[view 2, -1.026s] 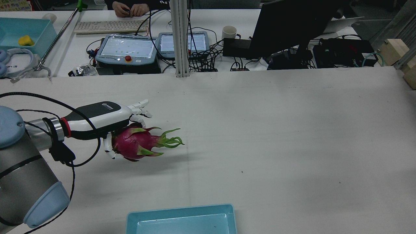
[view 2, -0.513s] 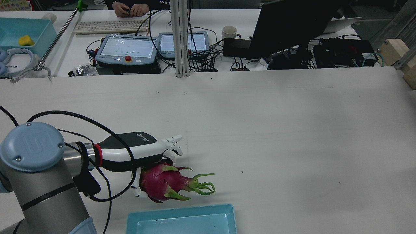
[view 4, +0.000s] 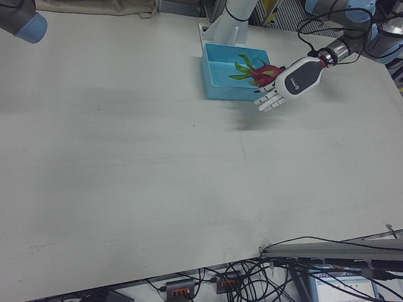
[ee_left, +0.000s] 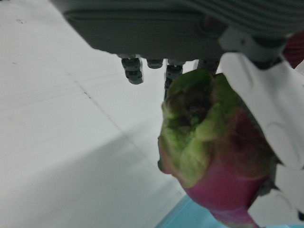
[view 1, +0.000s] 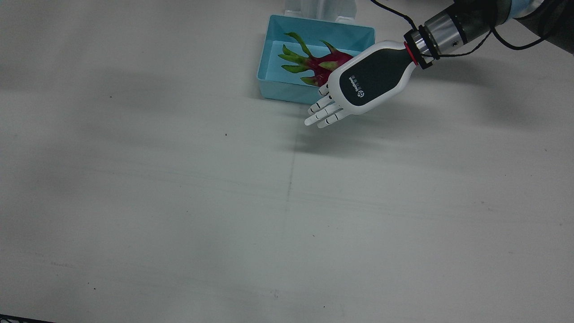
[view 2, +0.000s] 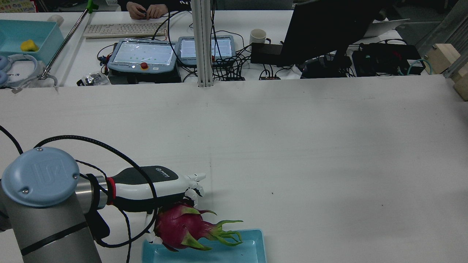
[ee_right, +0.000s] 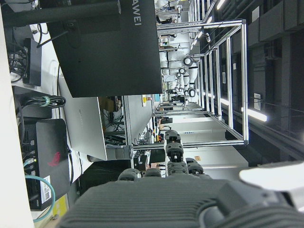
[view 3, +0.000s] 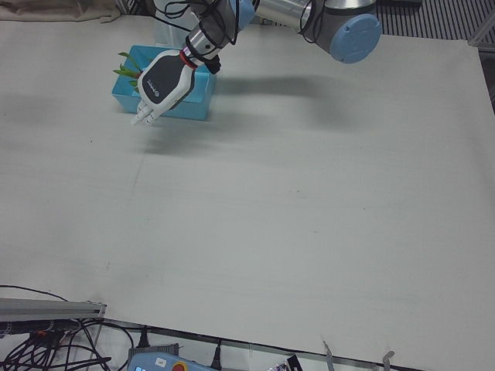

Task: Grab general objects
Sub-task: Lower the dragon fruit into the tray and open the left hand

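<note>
A pink dragon fruit (view 2: 179,228) with green leaf tips is held in my left hand (view 2: 153,186), whose fingers wrap it from above and below. The fruit hangs over the left end of the light blue tray (view 2: 248,248) at the table's near edge. In the front view the hand (view 1: 358,85) covers part of the fruit (view 1: 323,65) above the tray (view 1: 278,92). The left hand view shows the fruit (ee_left: 213,156) close up against the palm. My right hand (ee_right: 171,161) shows only in its own view, away from the table and empty.
Beyond the table's far edge are teach pendants (view 2: 142,54), a keyboard (view 2: 120,29), a mug (view 2: 257,35) and a dark monitor (view 2: 325,29). A second blue bin (view 2: 25,36) stands far left. The right arm's elbow (view 4: 22,19) is at the right-front view's top left.
My left hand has carried the dragon fruit from the middle left of the table back toward the near edge, and the fruit now hangs over the blue tray.
</note>
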{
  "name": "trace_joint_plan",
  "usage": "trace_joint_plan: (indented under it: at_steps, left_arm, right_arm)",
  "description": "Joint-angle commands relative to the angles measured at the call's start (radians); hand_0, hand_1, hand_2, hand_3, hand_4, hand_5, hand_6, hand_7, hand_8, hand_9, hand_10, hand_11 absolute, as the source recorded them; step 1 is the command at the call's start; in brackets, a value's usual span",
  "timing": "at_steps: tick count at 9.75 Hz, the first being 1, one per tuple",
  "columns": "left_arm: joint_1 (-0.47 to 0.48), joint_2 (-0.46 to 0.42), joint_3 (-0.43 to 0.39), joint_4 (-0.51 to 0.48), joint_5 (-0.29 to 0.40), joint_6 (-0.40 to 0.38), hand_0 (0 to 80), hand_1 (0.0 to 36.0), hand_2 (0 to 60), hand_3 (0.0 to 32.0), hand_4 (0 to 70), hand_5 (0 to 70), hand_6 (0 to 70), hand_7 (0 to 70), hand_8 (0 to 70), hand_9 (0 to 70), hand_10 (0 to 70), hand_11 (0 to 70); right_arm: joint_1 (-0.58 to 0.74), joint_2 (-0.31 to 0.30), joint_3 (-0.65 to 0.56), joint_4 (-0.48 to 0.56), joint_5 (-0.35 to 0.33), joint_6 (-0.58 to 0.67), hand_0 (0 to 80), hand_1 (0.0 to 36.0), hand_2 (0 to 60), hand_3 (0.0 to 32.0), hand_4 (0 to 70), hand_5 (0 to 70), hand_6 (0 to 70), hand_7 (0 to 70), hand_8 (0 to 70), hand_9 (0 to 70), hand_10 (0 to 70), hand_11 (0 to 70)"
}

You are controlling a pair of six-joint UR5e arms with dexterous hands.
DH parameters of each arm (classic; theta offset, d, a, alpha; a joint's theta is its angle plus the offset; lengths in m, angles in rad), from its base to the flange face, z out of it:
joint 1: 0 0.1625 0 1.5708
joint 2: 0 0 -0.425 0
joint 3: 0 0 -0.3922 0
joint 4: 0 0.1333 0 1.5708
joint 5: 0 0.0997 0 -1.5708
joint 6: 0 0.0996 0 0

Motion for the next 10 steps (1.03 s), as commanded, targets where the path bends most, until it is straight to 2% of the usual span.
trace_joint_plan:
  at_steps: [1, 4, 5, 6, 7, 8, 9, 10]
  left_arm:
    - [0.095, -0.008, -0.049, 0.063, 0.001, -0.001, 62.7, 36.0, 60.0, 0.0, 44.1, 33.7, 10.0, 21.6, 1.0, 2.9, 5.9, 11.2]
    - [0.143, -0.011, -0.067, 0.038, -0.004, -0.023, 63.2, 36.0, 60.0, 0.0, 45.0, 34.4, 10.7, 23.3, 1.1, 3.2, 5.5, 10.7]
    - [0.143, -0.011, -0.067, 0.032, -0.007, -0.023, 63.4, 36.0, 57.0, 0.0, 43.6, 34.2, 10.0, 22.3, 1.0, 3.0, 4.1, 8.6]
    - [0.143, -0.007, -0.067, 0.032, -0.007, -0.021, 63.6, 32.3, 33.5, 0.0, 40.2, 31.8, 7.5, 20.3, 0.5, 2.6, 1.2, 3.6]
    - [0.144, 0.001, -0.069, 0.032, -0.002, -0.015, 51.8, 14.3, 0.8, 0.0, 26.8, 12.7, 1.2, 16.7, 0.0, 1.9, 0.0, 0.0]
    - [0.166, 0.003, -0.081, 0.032, -0.002, -0.011, 46.3, 3.5, 0.0, 0.0, 6.9, 0.0, 0.0, 4.6, 0.0, 0.0, 0.0, 0.0]
    - [0.172, 0.003, -0.091, 0.034, -0.004, -0.011, 45.8, 2.5, 0.0, 3.0, 0.0, 0.0, 0.0, 0.8, 0.0, 0.0, 0.0, 0.0]
    - [0.172, 0.003, -0.105, 0.035, -0.005, -0.011, 45.5, 1.7, 0.0, 24.8, 0.0, 0.0, 0.0, 0.0, 0.0, 0.0, 0.0, 0.0]
  right_arm:
    - [0.0, 0.0, 0.002, 0.0, 0.0, 0.0, 0.0, 0.0, 0.0, 0.0, 0.0, 0.0, 0.0, 0.0, 0.0, 0.0, 0.0, 0.0]
    - [0.0, 0.0, 0.002, 0.0, 0.0, 0.0, 0.0, 0.0, 0.0, 0.0, 0.0, 0.0, 0.0, 0.0, 0.0, 0.0, 0.0, 0.0]
    - [0.0, 0.0, 0.002, 0.0, 0.0, 0.0, 0.0, 0.0, 0.0, 0.0, 0.0, 0.0, 0.0, 0.0, 0.0, 0.0, 0.0, 0.0]
    - [0.0, 0.0, 0.002, 0.0, 0.0, 0.0, 0.0, 0.0, 0.0, 0.0, 0.0, 0.0, 0.0, 0.0, 0.0, 0.0, 0.0, 0.0]
    - [0.0, 0.0, 0.002, 0.0, 0.0, 0.0, 0.0, 0.0, 0.0, 0.0, 0.0, 0.0, 0.0, 0.0, 0.0, 0.0, 0.0, 0.0]
    - [0.0, 0.0, 0.002, 0.0, 0.0, 0.0, 0.0, 0.0, 0.0, 0.0, 0.0, 0.0, 0.0, 0.0, 0.0, 0.0, 0.0, 0.0]
    - [0.0, 0.0, 0.002, -0.001, 0.0, 0.0, 0.0, 0.0, 0.0, 0.0, 0.0, 0.0, 0.0, 0.0, 0.0, 0.0, 0.0, 0.0]
    - [0.0, 0.0, 0.002, -0.002, 0.0, 0.0, 0.0, 0.0, 0.0, 0.0, 0.0, 0.0, 0.0, 0.0, 0.0, 0.0, 0.0, 0.0]
